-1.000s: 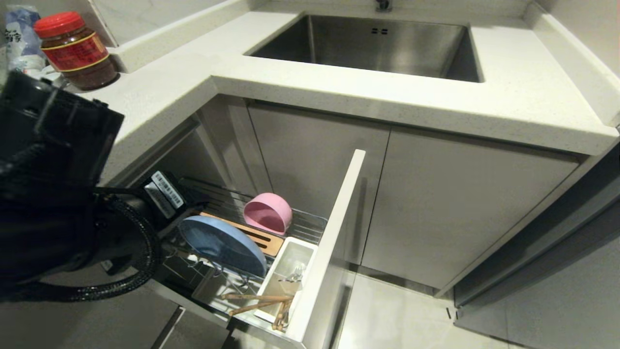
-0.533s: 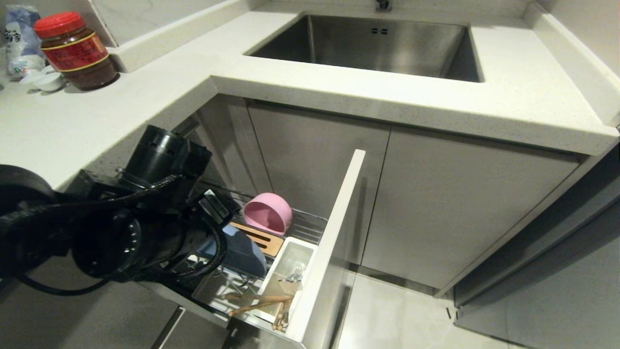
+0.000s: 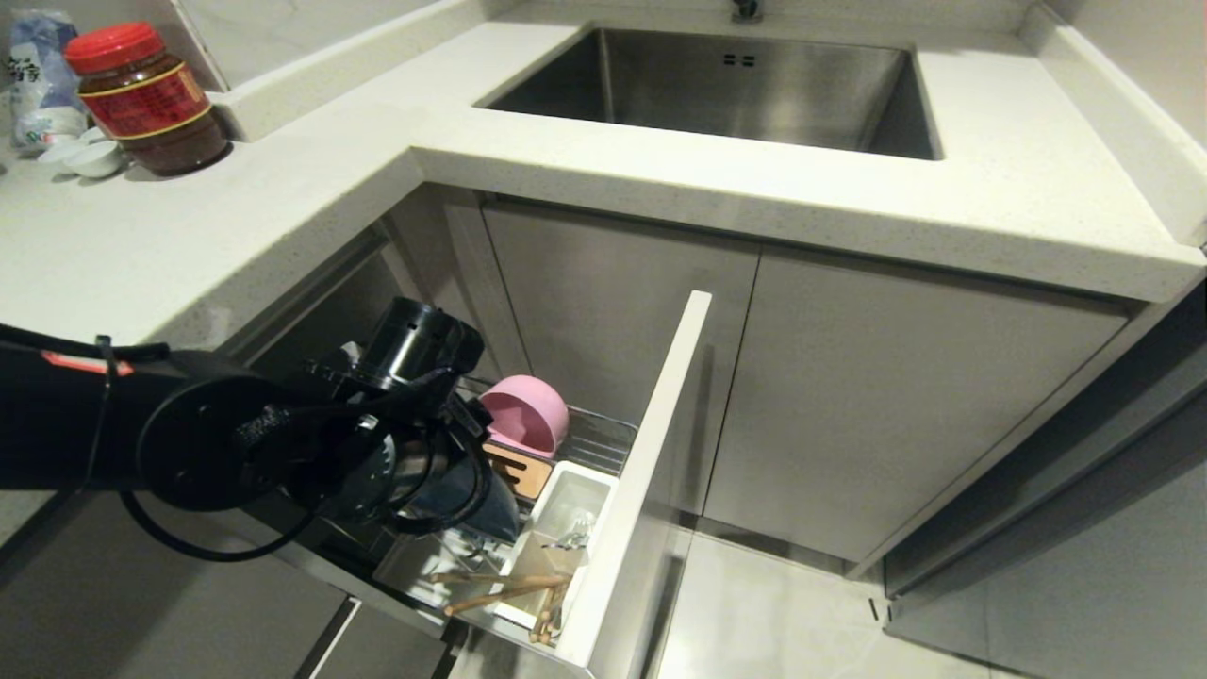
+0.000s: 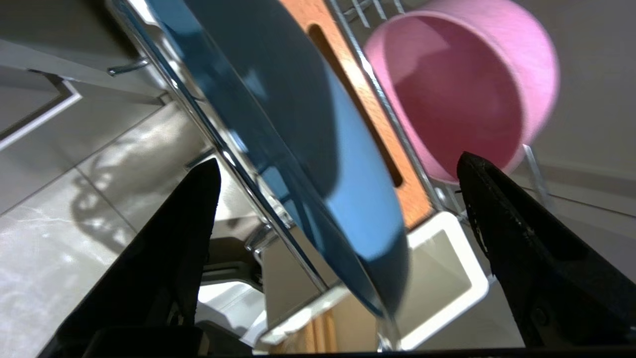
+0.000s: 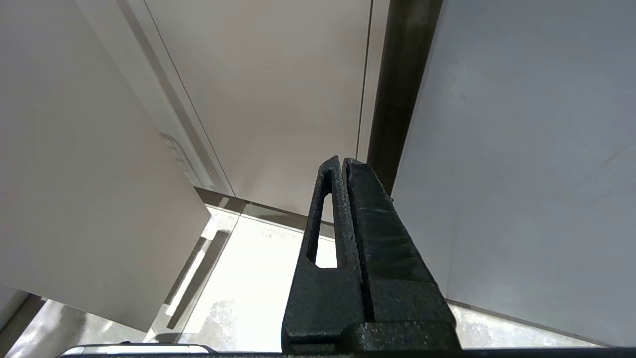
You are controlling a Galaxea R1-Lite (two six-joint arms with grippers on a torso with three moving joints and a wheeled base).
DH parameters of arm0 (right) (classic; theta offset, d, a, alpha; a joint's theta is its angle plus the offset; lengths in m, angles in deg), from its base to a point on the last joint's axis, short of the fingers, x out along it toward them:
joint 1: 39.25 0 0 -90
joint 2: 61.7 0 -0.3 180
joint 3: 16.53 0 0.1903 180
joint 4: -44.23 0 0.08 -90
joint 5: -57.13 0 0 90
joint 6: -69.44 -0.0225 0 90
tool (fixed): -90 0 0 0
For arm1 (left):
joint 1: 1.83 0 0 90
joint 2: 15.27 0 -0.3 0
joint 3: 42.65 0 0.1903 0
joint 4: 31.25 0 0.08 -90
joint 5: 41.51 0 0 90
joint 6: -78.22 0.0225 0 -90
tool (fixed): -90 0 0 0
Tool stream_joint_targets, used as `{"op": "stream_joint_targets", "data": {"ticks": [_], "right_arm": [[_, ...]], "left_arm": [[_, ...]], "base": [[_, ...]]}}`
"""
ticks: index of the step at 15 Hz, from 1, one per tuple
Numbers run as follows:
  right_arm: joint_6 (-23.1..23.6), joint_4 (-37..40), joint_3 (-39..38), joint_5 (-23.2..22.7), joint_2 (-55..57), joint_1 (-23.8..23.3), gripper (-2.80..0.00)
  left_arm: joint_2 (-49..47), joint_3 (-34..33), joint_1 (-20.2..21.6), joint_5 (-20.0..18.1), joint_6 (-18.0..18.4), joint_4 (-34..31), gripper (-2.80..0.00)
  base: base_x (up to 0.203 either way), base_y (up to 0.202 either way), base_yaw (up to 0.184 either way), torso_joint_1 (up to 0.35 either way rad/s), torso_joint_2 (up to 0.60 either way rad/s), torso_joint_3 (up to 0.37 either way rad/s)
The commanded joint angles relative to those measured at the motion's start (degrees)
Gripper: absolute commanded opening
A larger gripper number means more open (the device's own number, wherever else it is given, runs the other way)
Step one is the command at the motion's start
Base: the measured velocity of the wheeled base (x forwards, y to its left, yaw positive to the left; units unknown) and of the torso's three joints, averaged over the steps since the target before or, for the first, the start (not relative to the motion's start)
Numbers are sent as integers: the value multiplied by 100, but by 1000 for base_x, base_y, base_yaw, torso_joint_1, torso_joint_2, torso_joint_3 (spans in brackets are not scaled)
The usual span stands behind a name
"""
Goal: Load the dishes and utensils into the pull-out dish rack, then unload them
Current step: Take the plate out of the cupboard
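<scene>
Lowered from counter height into the pull-out dish rack point(image 3: 603, 436), left gripper point(image 4: 338, 171) reaches steeply down, fingers point(image 4: 169, 248) spread wide astride the upright blue plate point(image 4: 318, 164), not touching; right gripper point(image 5: 343, 169) parked, pressed together

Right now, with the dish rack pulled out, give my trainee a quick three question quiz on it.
1. True or false: the left hand is open astride the blue plate.
2. The pink bowl is: A upright, B on its side, C upside down?
3. Fill in: the chopsticks lie across the white ____.

Key: 1 true. 2 B. 3 utensil bin.
</scene>
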Motion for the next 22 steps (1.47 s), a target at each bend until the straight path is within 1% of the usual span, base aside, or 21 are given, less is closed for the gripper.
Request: {"op": "stream_joint_targets", "data": {"ticks": [1,7,14,16,18,22], "right_arm": [[-1,-6,-149,-1,-4,1,-280],[-1,-6,-149,-1,-4,1,-280],[-1,-6,-149,-1,-4,1,-280],[-1,-5,-149,-1,-4,1,-280],[-1,-6,-149,-1,-4,1,-280],[-1,-6,-149,-1,-4,1,-280]], "left_arm": [[-88,9,34,28,-18,-16,-280],[79,22,-19,28,-12,-25,-280],[697,53,-252,11,-19,-26,-280],[950,186,-476,18,-22,-70,-280],[1259,381,-807,24,-24,-236,-280],[1867,1264,-1555,35,7,-1421,-280]], "base": [[0,0,0,0,0,0],[0,0,0,0,0,0],[0,0,0,0,0,0],[0,0,0,0,0,0],[0,0,0,0,0,0],[0,0,0,0,0,0]]}}
